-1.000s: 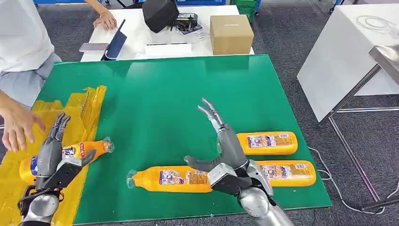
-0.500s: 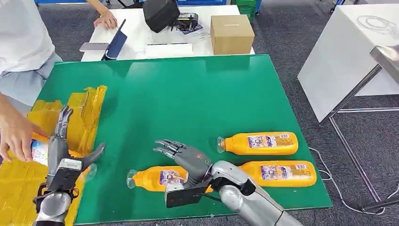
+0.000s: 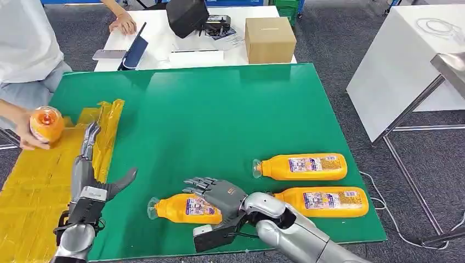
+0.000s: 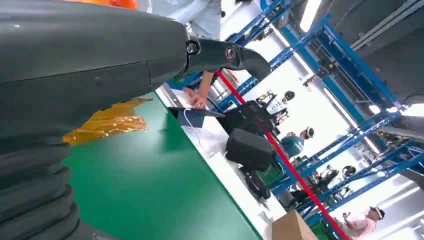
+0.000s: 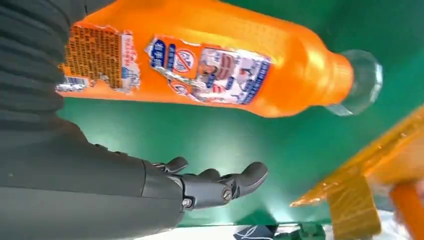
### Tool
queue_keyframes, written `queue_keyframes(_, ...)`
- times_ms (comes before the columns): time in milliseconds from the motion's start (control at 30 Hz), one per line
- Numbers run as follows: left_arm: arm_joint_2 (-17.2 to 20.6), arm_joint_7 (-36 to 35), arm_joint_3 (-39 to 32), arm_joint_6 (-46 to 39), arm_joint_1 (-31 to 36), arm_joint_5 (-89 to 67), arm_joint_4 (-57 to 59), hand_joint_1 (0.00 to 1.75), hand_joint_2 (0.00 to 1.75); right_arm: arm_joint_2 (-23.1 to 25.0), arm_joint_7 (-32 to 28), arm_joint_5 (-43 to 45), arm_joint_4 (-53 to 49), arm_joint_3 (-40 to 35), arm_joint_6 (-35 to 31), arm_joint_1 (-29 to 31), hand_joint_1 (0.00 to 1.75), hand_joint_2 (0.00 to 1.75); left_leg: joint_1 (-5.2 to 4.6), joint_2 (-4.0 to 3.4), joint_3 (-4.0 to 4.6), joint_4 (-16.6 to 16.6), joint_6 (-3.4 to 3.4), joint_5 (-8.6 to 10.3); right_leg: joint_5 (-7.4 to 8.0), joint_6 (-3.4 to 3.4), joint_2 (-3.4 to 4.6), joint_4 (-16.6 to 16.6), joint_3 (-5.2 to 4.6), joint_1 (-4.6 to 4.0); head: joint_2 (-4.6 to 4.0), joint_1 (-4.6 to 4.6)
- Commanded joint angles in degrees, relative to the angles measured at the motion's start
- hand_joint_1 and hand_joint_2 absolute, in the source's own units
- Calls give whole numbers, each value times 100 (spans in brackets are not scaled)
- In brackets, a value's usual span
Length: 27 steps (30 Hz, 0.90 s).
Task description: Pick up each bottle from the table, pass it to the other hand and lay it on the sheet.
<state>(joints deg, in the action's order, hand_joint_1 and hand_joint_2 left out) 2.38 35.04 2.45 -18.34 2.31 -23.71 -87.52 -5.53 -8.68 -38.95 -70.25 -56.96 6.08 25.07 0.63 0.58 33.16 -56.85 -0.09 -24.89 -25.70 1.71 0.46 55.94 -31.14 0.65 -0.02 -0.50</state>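
Observation:
Three orange bottles lie on the green table (image 3: 219, 109). My right hand (image 3: 216, 192) hovers open, palm down, over the nearest bottle (image 3: 183, 208), whose clear cap points left. In the right wrist view this bottle (image 5: 200, 65) lies beside my fingers (image 5: 220, 187), apart from them. Two more bottles (image 3: 304, 166) (image 3: 323, 201) lie to the right. My left hand (image 3: 88, 178) is open and holds nothing, fingers stretched along the edge of the yellow sheet (image 3: 33, 186). A person's hand holds another orange bottle (image 3: 46, 125) above the sheet's far end.
A person in white sits at the left edge (image 3: 24, 44). Behind the green table, a white table carries a cardboard box (image 3: 268, 38), a black bag (image 3: 186, 16) and a dark tablet (image 3: 134, 52). Another white table (image 3: 406, 60) stands to the right.
The person has lifted the bottle off the sheet, out from under my left hand, which now stands free. My right hand turned palm down and lowered over the nearest bottle.

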Motion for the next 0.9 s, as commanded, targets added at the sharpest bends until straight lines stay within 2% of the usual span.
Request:
queue_keyframes(33, -214, -52, -74, -21, 152, 150, 469, 0, 175, -332, 427, -598, 259, -661, -400, 276, 0, 175, -1, 6, -22, 7, 4, -3, -5, -4, -15, -11, 28, -2, 0, 0)
queue_keyframes(267, -311, -110, -150, 30, -30, 162, 245, 0, 175, -128, 1139, -1605, 347, -471, -911, 111, 0, 175, 1, -5, -21, 6, 2, -6, -4, -5, -3, -10, 24, -2, 0, 0)
queue_keyframes(400, -315, -112, -149, 30, -28, 161, 247, 0, 175, -109, 1149, -1618, 339, -472, -912, 106, 0, 175, 3, -5, -25, 4, 2, -9, -6, -7, -5, -10, 29, -5, 0, 0)
queue_keyframes(567, -360, -201, -91, 34, -60, 22, 261, 0, 175, 117, 1582, -2292, 438, -123, -1025, -22, 0, 175, 6, -6, -28, 4, 3, -11, -7, -8, -5, -13, 34, -9, 0, 0)
queue_keyframes(600, -368, -204, -92, 31, -62, 18, 260, 0, 175, 146, 1602, -2333, 462, -92, -1025, -33, 0, 175, 0, -3, -11, 4, 2, -3, -2, -3, -2, -5, 13, -1, 0, 0)
queue_keyframes(900, -404, -263, 41, 94, 124, -12, 498, 0, 175, 537, 1710, -2390, 1338, 270, -859, 127, 0, 175, 0, 1, -12, 5, 2, 0, -1, -3, -7, -7, 15, -2, 0, 0)
